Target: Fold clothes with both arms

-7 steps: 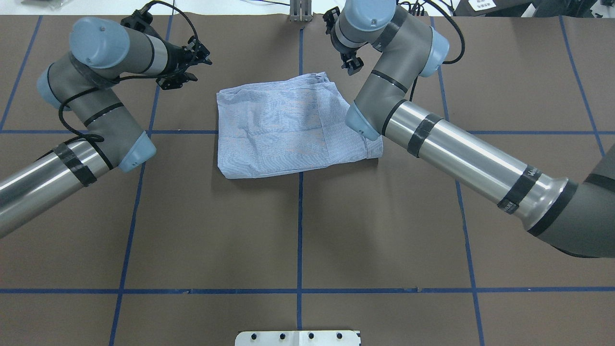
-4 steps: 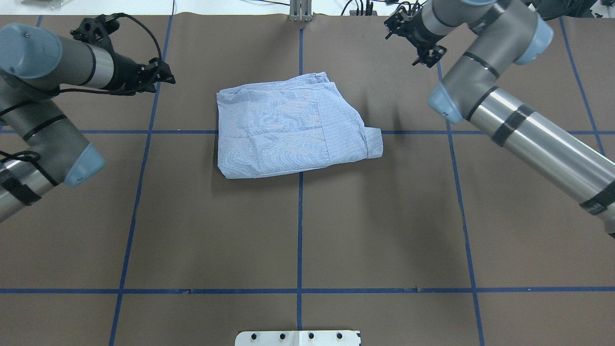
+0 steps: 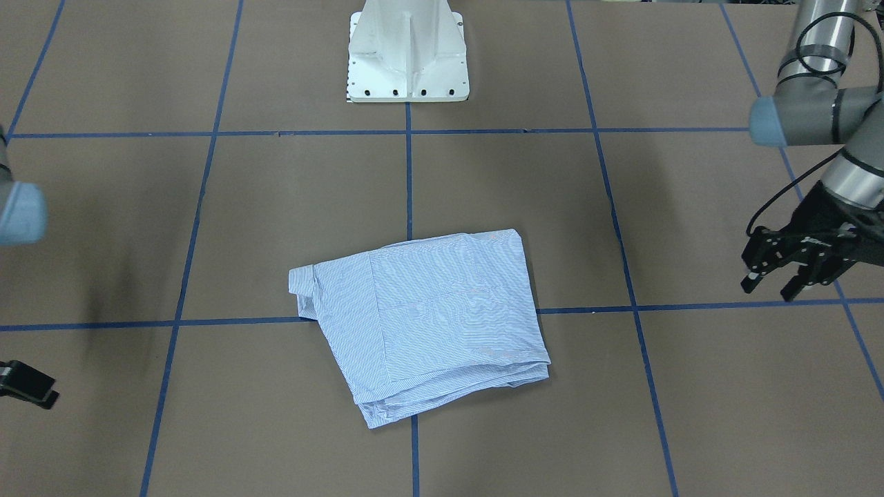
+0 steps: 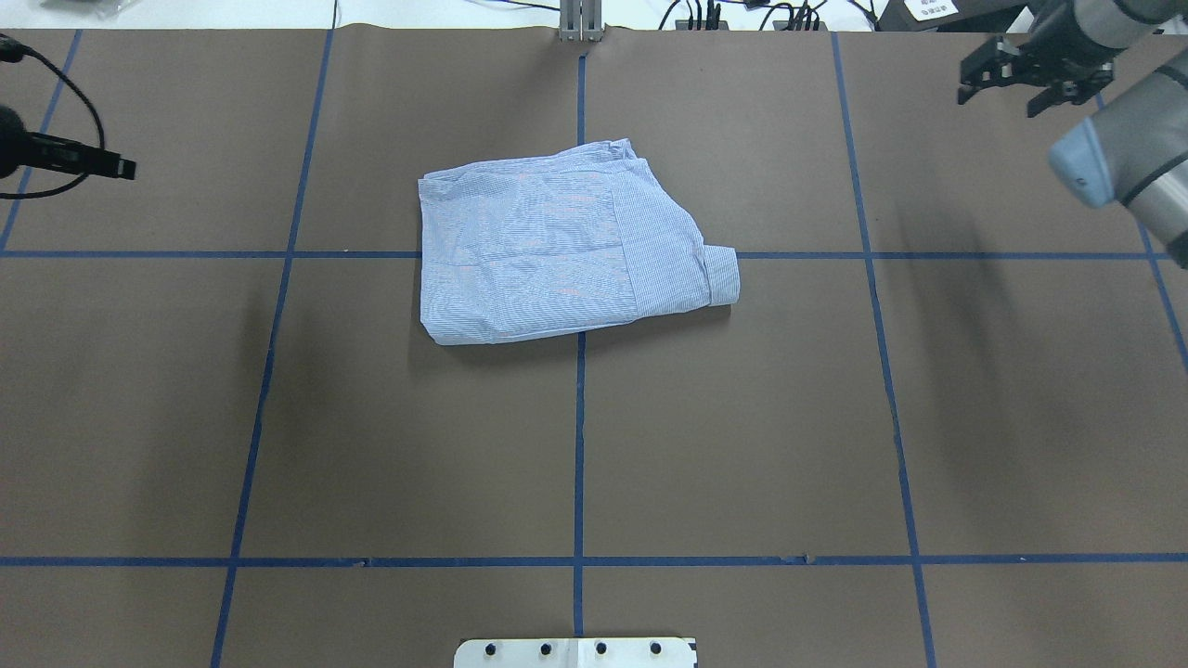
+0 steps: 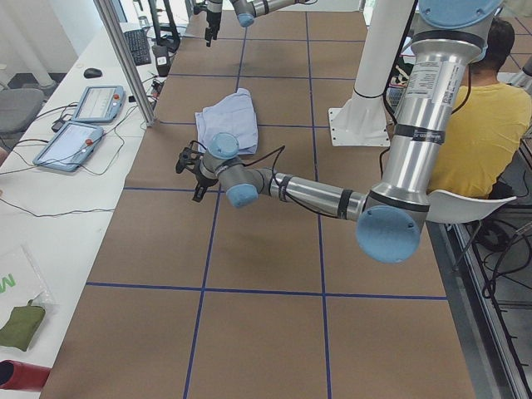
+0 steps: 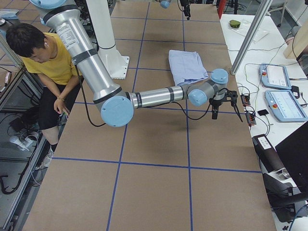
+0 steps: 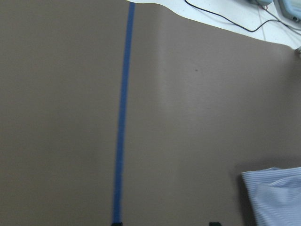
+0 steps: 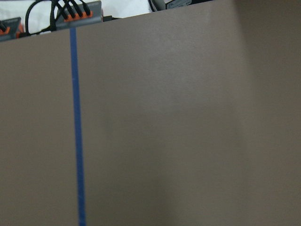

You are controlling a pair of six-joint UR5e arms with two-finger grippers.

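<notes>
Left hand (image 3: pixel 768 290) and right hand (image 4: pixel 1000 100) both gape empty, well off the folded shirt (image 4: pixel 548 250); I reckon that jutting, unpressed cuff (image 4: pixel 722 275) could flop loose

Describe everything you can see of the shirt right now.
The shirt is light blue cloth with fine white stripes, folded into a rumpled rectangle of several layers. It lies flat near the middle of the brown table, over a crossing of blue tape lines. One cuff-like end sticks out on the robot's right. Nothing touches it but the table.
</notes>
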